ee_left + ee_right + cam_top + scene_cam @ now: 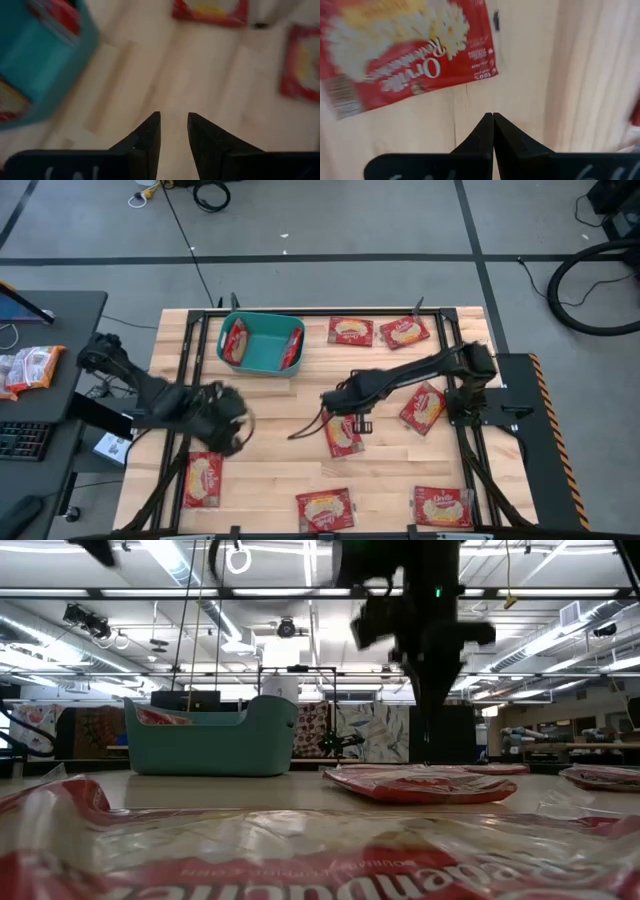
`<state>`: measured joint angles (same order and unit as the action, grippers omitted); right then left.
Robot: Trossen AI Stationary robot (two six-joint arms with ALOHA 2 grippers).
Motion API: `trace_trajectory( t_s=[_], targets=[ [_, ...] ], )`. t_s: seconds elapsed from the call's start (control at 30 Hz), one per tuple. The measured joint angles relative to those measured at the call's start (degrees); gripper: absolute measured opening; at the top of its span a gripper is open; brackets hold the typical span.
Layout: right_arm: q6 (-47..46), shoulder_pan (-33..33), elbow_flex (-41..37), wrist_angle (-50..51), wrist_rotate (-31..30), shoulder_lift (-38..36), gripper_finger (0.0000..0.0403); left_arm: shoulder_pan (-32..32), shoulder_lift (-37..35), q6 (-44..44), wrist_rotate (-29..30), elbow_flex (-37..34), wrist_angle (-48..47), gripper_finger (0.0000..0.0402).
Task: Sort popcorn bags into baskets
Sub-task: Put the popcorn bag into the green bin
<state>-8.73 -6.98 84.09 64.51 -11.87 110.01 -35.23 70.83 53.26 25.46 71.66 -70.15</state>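
Observation:
The teal basket (261, 355) stands on the table's far left part and also shows in the low view (210, 740). Two red popcorn bags (236, 340) lean inside it against its end walls. Several more red bags lie flat on the wood, one of them (343, 436) at mid-table. My right gripper (331, 401) hovers just beyond that bag's far edge, fingers shut (493, 116) over bare wood, with the bag (405, 47) lying ahead of them. My left gripper (236, 420) is open (173, 118) above bare wood on the near side of the basket (40, 65).
Other bags lie near the far edge (350, 331) (404, 332), at the right (423, 408) and along the near edge (203, 478) (324, 508) (443, 506). A side desk with white-and-orange packets (30, 368) stands left of the table. Bare wood lies between the two grippers.

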Motion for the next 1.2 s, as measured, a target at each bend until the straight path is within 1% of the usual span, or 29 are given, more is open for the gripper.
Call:
trace_trajectory(
  t_s=[0.13, 0.23, 0.33, 0.4, 0.5, 0.53, 0.6, 0.63, 0.67, 0.77, 0.9, 1.03, 1.13, 1.2],
  targets=[
    [-0.59, -0.82, 0.0, -0.38, -3.52, 5.82, 0.0007, -9.71, -0.09, 6.65, 1.42, 0.0, 0.0, 0.0102],
    [-0.59, -0.85, 0.0, -1.58, -4.92, 9.53, 0.0007, -14.23, -0.11, 10.06, 5.25, 0.0, -0.06, 0.0102],
    [-0.68, -0.87, 0.43, -4.54, -3.57, 11.7, 0.0007, -16.3, -0.09, 11.93, 8.48, 0.0, -0.02, 0.0102],
    [-0.9, -0.81, 2.47, -6.38, -1.95, 12.51, 0.0007, -16.52, -0.06, 12.19, 9.17, 0.0, 0.09, 0.0102],
    [-1.86, -1.64, 7.22, -15.24, 1.73, 12.55, 0.0007, -16.5, 0.44, 11.98, 9.05, 0.0, 0.39, 0.0102],
    [-1.66, -2.35, 8.34, -16.72, 3.74, 11.58, 0.0007, -16.49, 0.54, 11.61, 9.02, -0.04, 0.57, 0.0102],
    [-1.35, -3.59, 10.45, -23.0, 8.19, 9.32, 0.0007, -15.94, 0.96, 10.13, 9.09, -0.09, 0.81, 0.0102],
    [-1.57, -4.14, 11.24, -26.89, 9.89, 8.37, 0.0007, -15.52, 1.39, 8.94, 9.25, -0.1, 1.12, 0.0102],
    [-2.21, -4.66, 11.74, -28.64, 10.67, 7.24, 0.0007, -15.02, 1.79, 7.76, 9.23, -0.13, 1.42, 0.0102],
    [-7.04, -6.25, 12.35, -29.62, 9.21, 4.19, 0.0007, -13.01, 2.75, 5.83, 9.05, -0.17, 1.89, 0.0103],
    [-14.87, -9.6, 12.32, -24.24, 4.65, -0.09, 0.0007, -7.8, 5.26, -0.53, 5.18, -0.22, 7.08, 0.0103],
    [-23.45, -14.75, 12.32, -16.03, 1.5, -4.03, 0.0007, -2.62, 9.02, -11.0, 2.59, -0.2, 19.33, 0.011],
    [-32.47, -19.04, 12.26, -10.32, 0.04, -8.85, 0.0007, 0.38, 12.55, -17.65, -2.2, -0.2, 28.66, 0.0133],
    [-38.33, -22.37, 12.28, -6.88, -3.76, -12.57, 0.0007, 1.89, 15.49, -20.77, -6.53, -0.2, 32.63, 0.0157]
  ],
)
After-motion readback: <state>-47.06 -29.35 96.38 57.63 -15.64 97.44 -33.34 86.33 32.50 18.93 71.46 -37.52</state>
